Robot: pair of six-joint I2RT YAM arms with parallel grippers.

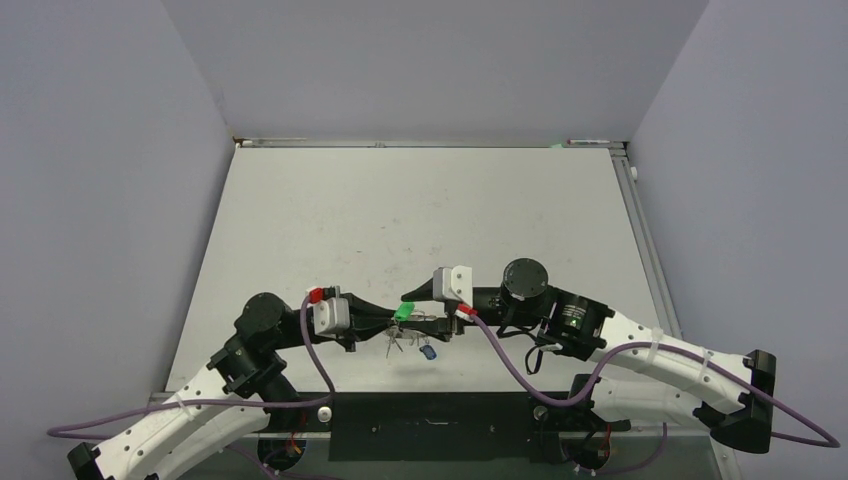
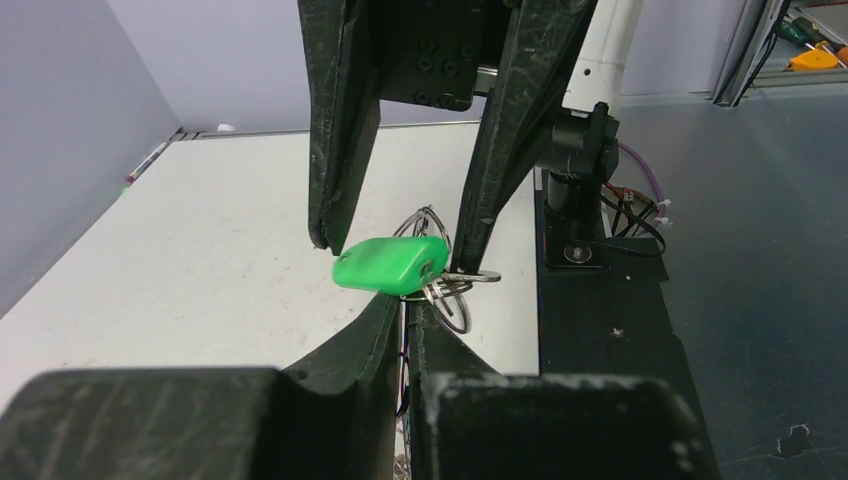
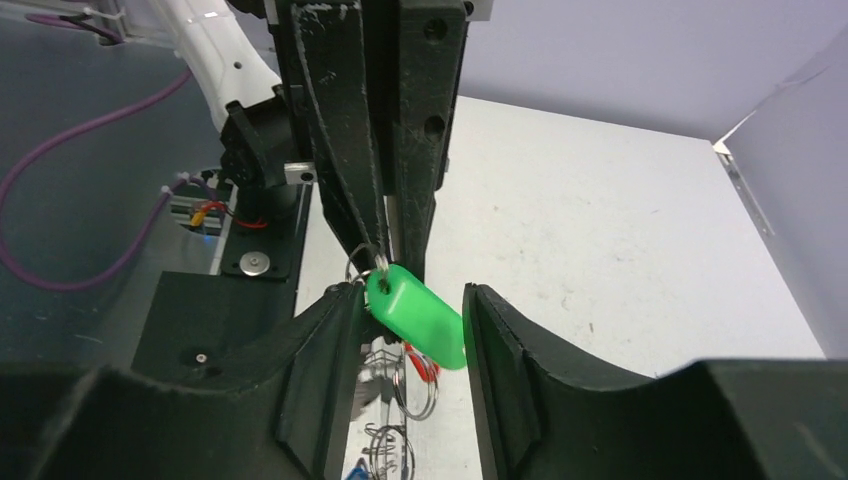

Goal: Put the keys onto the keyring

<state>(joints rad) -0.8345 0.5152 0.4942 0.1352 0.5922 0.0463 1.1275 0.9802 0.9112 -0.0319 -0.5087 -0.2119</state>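
Note:
My left gripper (image 2: 412, 300) is shut on the thin wire of the keyring (image 2: 447, 292), held above the table near its front edge. A key's green tag (image 2: 390, 265) hangs from a small ring right at those tips. My right gripper (image 3: 410, 300) faces the left one and stands open, with the green tag (image 3: 418, 318) between its fingers and close to the left finger (image 3: 335, 340). Below hang more wire rings (image 3: 418, 385), a red tag (image 3: 422, 365) and a blue tag (image 3: 355, 470). From above, the green tag (image 1: 403, 311) sits between both grippers and the blue tag (image 1: 428, 352) dangles lower.
The white table (image 1: 420, 210) stretches away behind the grippers, with grey walls on three sides. Both arm bases and a black mounting plate (image 1: 430, 425) lie at the near edge, with purple cables (image 1: 510, 365) looping beside them.

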